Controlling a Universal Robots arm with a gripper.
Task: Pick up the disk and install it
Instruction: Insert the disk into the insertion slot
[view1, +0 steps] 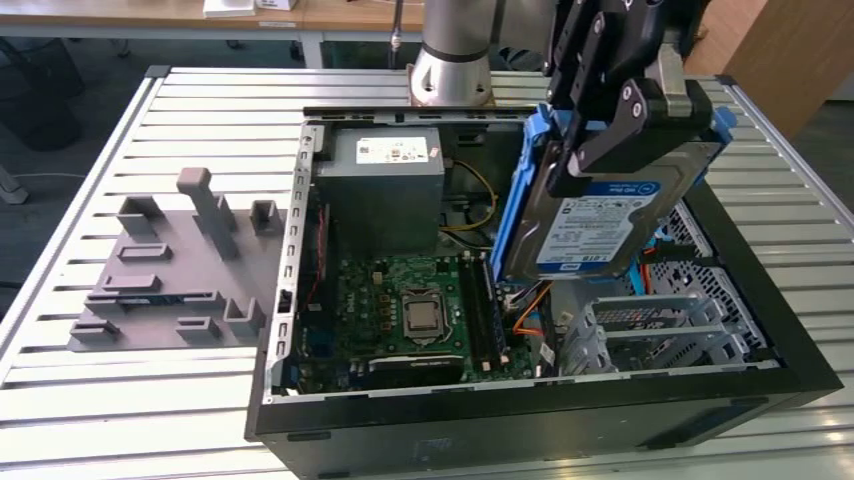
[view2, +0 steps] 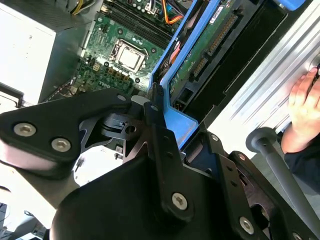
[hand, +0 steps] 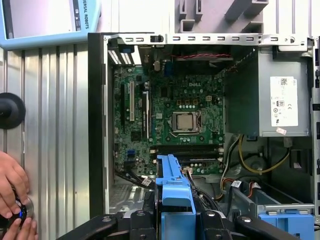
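The claw (view1: 625, 140) pinched the tilted disk (view1: 594, 230), which could snag the orange cables (view1: 526, 322) at its seven o'clock if lowered crooked.

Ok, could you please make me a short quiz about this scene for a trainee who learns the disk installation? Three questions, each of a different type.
1. True or false: the gripper holds the disk tilted above the open computer case.
2. What stands on the table at the exterior view's left of the case? A) a keyboard B) a grey plastic fixture C) a second disk
3. Fill in: in the first wrist view, a person's ____ is over the table, beside the case.
Key: 1 true; 2 B; 3 hand.
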